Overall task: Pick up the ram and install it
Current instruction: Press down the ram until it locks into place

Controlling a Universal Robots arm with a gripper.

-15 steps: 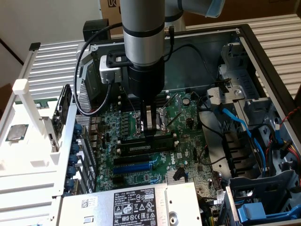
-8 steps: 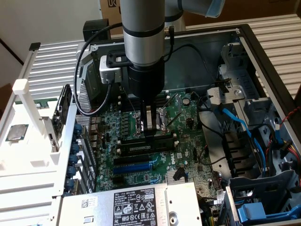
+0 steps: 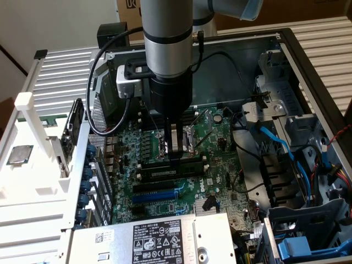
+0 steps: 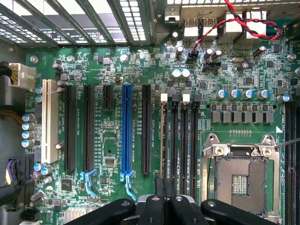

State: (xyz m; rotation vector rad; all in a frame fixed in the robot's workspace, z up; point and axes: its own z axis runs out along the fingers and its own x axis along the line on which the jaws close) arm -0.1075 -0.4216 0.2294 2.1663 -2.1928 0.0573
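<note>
Tool [image 3: 177,155] closed — ram [image 3: 171,169] just below, in slot.

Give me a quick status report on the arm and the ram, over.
End effector shut, down over the memory slots beside the CPU socket. Ram lying along a slot just below its tips. Nothing visibly in the way.

Green motherboard [image 4: 140,70] fills scene. Gripper [image 4: 164,187] at 6 o'clock, fingers [image 4: 159,187] pressed together, tips over lower ends of memory slots [image 4: 178,136]. Blue slot [image 4: 126,131] near centre, toward 9 o'clock of memory slots; black slots on both sides of it. White slot [image 4: 47,119] at 9 o'clock. Empty processor socket [image 4: 241,176] with metal frame at 4 o'clock. Red-black twisted wire [image 4: 234,18] at 1 o'clock. Metal grille [image 4: 70,18] at 11 o'clock.
</note>
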